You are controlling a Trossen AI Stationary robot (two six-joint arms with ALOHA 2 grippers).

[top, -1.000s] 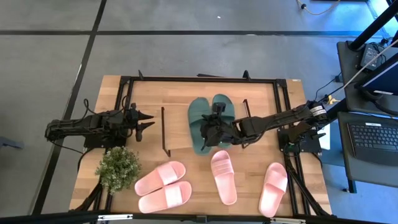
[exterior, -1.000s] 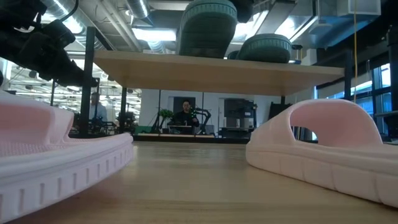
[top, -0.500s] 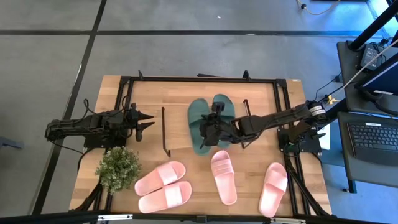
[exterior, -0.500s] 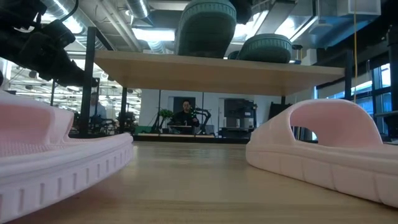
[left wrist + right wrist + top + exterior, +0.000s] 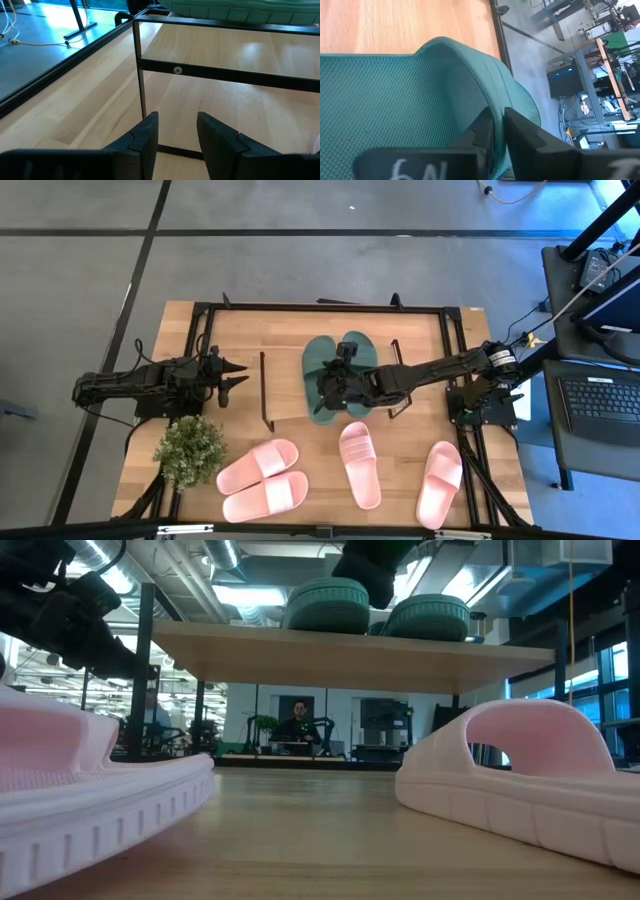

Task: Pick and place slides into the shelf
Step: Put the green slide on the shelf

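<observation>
Lowered flat beside its mate on the light plank-topped wire shelf [image 5: 280, 345], the dark green foam slide [image 5: 322, 380] sits with right gripper [image 5: 338, 387] fingers pinching its strap, barely parted; lifting now could drag it off.

From above, the right gripper [image 5: 333, 388] covers part of the left green slide [image 5: 322, 375], so how its fingers sit on the strap is hard to tell. In the low view both pink slides [image 5: 95, 790] run off the frame edges.
</observation>
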